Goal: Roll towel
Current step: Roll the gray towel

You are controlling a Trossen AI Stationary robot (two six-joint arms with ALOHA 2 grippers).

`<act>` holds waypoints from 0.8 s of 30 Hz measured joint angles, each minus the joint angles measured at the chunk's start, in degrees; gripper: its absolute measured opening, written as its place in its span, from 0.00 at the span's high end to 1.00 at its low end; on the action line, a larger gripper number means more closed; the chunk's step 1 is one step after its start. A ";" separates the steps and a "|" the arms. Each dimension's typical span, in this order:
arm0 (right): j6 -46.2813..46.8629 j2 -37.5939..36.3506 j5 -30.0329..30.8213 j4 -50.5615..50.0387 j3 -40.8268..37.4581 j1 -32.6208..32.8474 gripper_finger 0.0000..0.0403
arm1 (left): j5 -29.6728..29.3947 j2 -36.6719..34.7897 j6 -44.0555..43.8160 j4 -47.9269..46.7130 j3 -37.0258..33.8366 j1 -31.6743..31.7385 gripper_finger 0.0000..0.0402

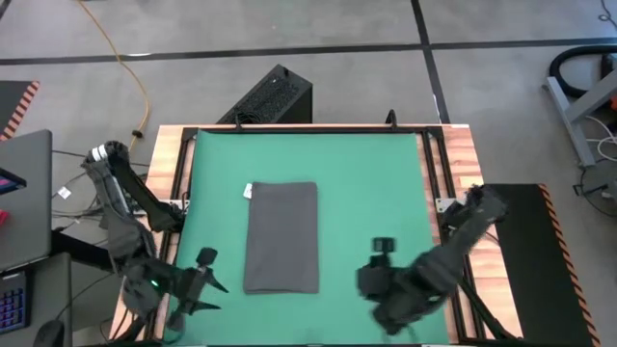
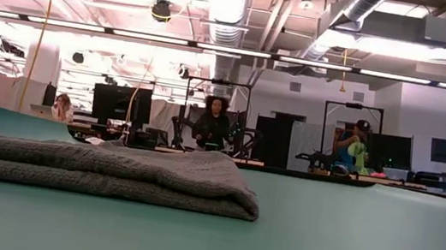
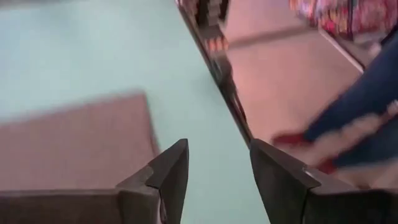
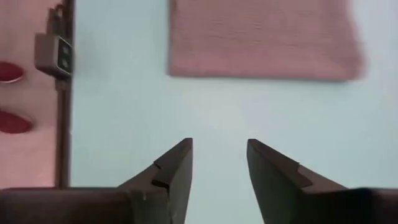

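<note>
Green mat (image 1: 357, 183) covers nearly the whole wooden table (image 1: 463, 140), with black rails running down both sides. On it, a little toward nine o'clock of the mat's middle, lies the towel (image 1: 281, 236), a dark grey cloth folded into a long flat rectangle that runs from twelve to six o'clock. From table height it shows as a low folded stack with a rounded fold at one end. Its small white tag (image 1: 248, 191) sticks out at the corner toward eleven o'clock.

At about eight o'clock of the towel the left gripper (image 1: 205, 282) hangs near the mat's near corner, apart from the cloth, its two dark fingers (image 3: 171, 177) spread with bare mat between them and nothing held. At about four o'clock of the towel the right gripper (image 1: 382, 253) hovers over open mat, also clear of the cloth, its fingers (image 4: 177, 171) parted and empty.

Beyond the table's far edge a black box (image 1: 272, 96) sits on the floor, and a yellow cable (image 1: 130, 67) trails past at ten o'clock. Several people sit or stand at desks far across the room.
</note>
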 joint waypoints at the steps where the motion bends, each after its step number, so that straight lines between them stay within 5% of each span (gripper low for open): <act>1: 0.94 -1.19 2.09 -2.58 0.04 1.41 0.55 | -1.33 -0.92 2.86 -0.60 0.96 -0.30 0.60; 5: -2.54 -3.57 7.81 -6.91 -1.24 5.52 0.52 | -1.26 -2.33 18.50 -3.54 1.61 -0.70 0.61; 7: -7.23 -4.97 8.75 -5.57 -4.43 7.16 0.52 | -0.67 -2.06 19.94 -5.60 0.75 -0.70 0.62; 12: 2.17 -8.59 9.89 -3.32 -18.84 7.36 0.54 | -1.62 0.36 19.06 -3.50 -4.32 0.64 0.62; 17: -7.44 -15.71 13.40 23.77 -36.03 4.58 0.54 | -2.27 1.10 18.49 4.83 -9.51 3.61 0.62; 21: -23.45 -18.78 1.87 47.44 -48.05 -2.12 0.54 | 0.93 0.89 21.87 7.11 -10.88 6.70 0.62; 24: -38.13 -19.61 -6.19 60.74 -52.25 -7.58 0.54 | 11.40 1.14 29.08 7.19 -10.89 9.23 0.62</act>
